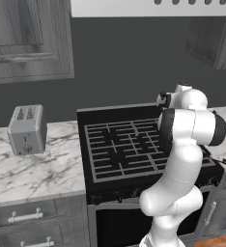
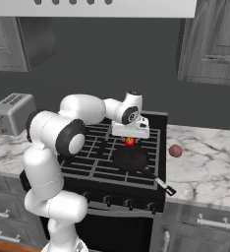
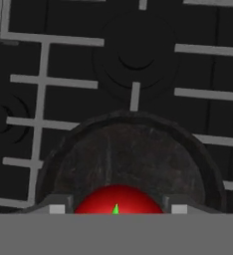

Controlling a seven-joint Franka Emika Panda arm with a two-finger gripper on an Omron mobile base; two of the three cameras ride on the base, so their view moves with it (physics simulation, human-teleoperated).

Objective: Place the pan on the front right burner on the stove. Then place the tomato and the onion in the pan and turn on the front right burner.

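The black pan (image 2: 130, 159) sits on the front right burner (image 2: 136, 172) of the stove (image 2: 95, 162), its long handle pointing to the front right. Just above the pan's far side hangs the bright red tomato (image 2: 130, 142), with my gripper (image 2: 130, 138) shut on it. In the hand view the tomato (image 3: 118, 197) with its green top sits between my two finger tips, and the pan (image 3: 133, 154) lies right below it. The dull reddish onion (image 2: 175, 150) rests on the marble counter to the right of the stove.
A grey toaster (image 1: 27, 129) stands on the counter left of the stove. A row of knobs (image 2: 124, 203) runs along the stove's front. My own arm hides the right side of the stove (image 1: 120, 144) in the left base view. Cabinets hang above on both sides.
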